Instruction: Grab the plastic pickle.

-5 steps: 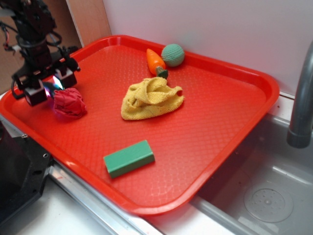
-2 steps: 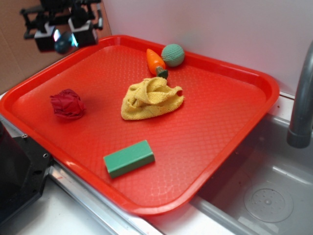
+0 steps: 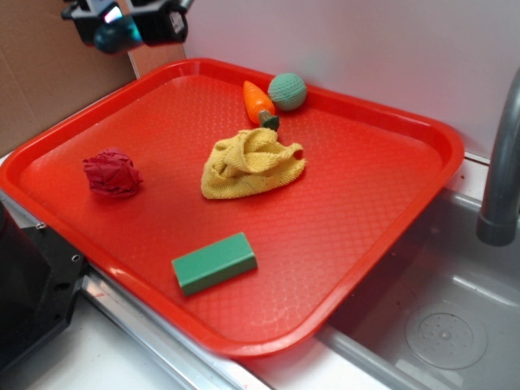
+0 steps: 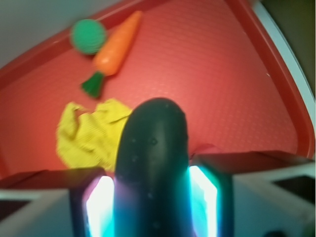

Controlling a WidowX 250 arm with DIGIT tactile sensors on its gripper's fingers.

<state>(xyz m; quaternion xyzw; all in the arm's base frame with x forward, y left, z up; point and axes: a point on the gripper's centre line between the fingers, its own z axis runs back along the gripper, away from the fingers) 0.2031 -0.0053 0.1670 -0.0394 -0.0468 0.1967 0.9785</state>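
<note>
The gripper (image 4: 153,197) clamps the smooth, rounded pickle (image 4: 152,163) above the dimpled red tray (image 3: 390,211) holding a crumpled yellow cloth (image 3: 252,165).

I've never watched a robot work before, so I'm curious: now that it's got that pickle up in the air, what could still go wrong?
The plastic pickle is smooth and rounded, and the gripper clamps only its sides, so it might slip out. Held high near the red tray's back corner, a dropped pickle could bounce off the tray.
</note>
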